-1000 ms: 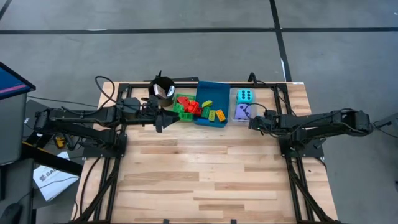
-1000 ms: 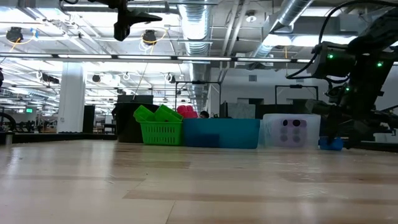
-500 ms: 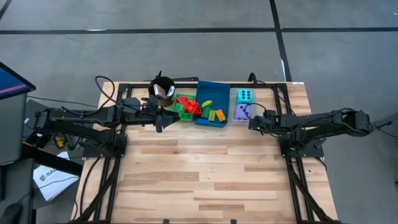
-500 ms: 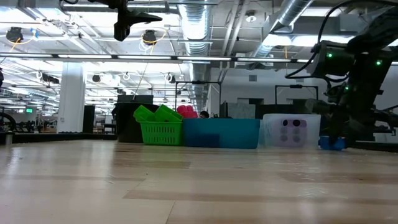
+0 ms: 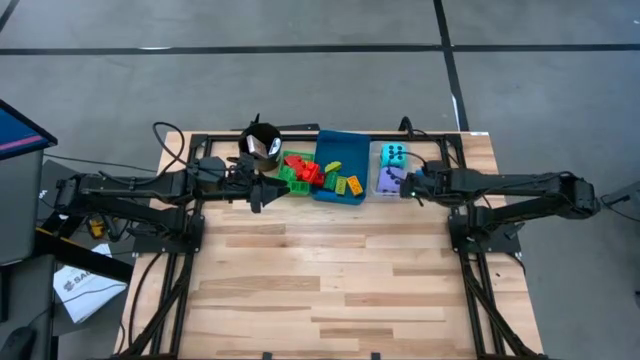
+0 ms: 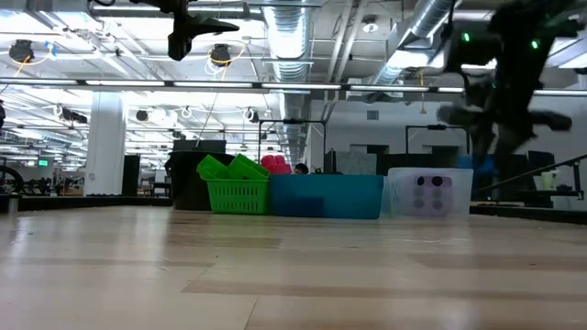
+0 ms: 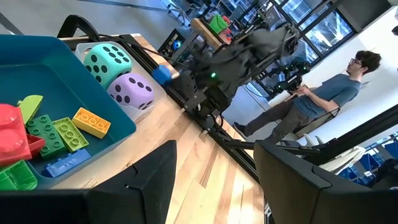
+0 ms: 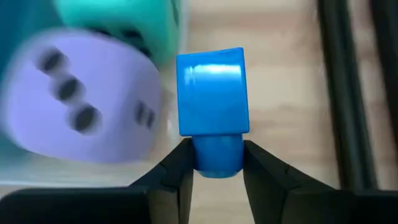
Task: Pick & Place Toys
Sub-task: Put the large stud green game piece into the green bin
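My right gripper (image 5: pixel 408 184) is shut on a small blue brick (image 8: pixel 211 93), beside the clear tray (image 5: pixel 392 190) that holds the cyan die (image 5: pixel 394 154) and the purple die (image 5: pixel 388 180). The brick also shows in the left wrist view (image 7: pixel 161 74). Red, green, yellow and blue bricks lie in the green basket (image 5: pixel 296 168) and the blue tray (image 5: pixel 338 168). My left gripper (image 5: pixel 262 192) is open and empty, high above the table near the green basket. My right gripper pinches the blue brick's narrow round end (image 8: pixel 216 155) between its two fingers. The brick's wide square body (image 8: pixel 211 87) sticks out past the fingertips. The brick is lifted clear of the table, next to the purple die (image 8: pixel 74 106).
A black cup (image 5: pixel 262 140) stands at the far left of the basket. The three trays line the table's far edge. A dark metal frame rail (image 5: pixel 470 190) runs along the table's right side. A person (image 7: pixel 323 99) sits beyond the table. Bare wood (image 5: pixel 340 280) lies nearer.
My right gripper has risen from table height with the blue brick and gone toward the far edge, up beside the clear tray. The brick is now lifted clear of the table. My left gripper has kept still.
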Robot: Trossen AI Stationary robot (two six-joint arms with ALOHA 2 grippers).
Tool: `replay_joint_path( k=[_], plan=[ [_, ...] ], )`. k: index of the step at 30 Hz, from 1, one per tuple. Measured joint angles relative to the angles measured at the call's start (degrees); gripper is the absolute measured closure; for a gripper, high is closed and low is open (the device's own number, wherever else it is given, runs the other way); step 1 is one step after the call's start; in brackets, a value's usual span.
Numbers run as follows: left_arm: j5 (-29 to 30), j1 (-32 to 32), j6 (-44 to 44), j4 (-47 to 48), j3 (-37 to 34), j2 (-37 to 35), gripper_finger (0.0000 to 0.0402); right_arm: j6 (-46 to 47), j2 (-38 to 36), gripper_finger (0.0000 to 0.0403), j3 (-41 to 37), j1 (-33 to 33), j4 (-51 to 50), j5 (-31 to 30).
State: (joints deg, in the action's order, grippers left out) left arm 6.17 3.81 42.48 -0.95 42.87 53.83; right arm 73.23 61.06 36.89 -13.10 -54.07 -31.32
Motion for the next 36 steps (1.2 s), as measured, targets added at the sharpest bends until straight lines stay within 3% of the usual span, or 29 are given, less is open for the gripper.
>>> replay_joint_path(
  k=[6, 11, 15, 21, 31, 36],
  plan=[
    [0.05, 0.01, -0.02, 0.00, 0.00, 0.00, 0.0193, -5.25, -0.04, 0.0300, 10.70, 0.00, -2.61, -6.15],
    [2.34, 0.12, 1.10, 0.00, 0.00, 0.00, 0.0193, -18.34, -0.07, 0.0300, 16.66, 2.18, 9.30, -7.20],
    [0.99, 1.79, 8.38, 0.00, 0.00, -0.01, 0.0193, -31.82, 0.09, 0.0300, 18.17, 6.35, 25.87, -4.10],
    [-9.40, 4.65, 23.73, -0.84, 0.00, 0.01, 0.0193, -45.77, 0.11, 0.0300, 18.22, 12.90, 46.70, 1.80],
    [-13.62, 5.01, 37.02, -14.69, 0.07, 0.39, 0.0185, -48.37, 1.21, 0.0300, 18.29, 18.84, 50.31, 10.78],
    [-13.53, 5.01, 40.69, -13.82, 0.05, 3.06, 0.0154, -48.39, 3.64, 0.0300, 18.83, 19.89, 50.04, 16.97]
  ],
)
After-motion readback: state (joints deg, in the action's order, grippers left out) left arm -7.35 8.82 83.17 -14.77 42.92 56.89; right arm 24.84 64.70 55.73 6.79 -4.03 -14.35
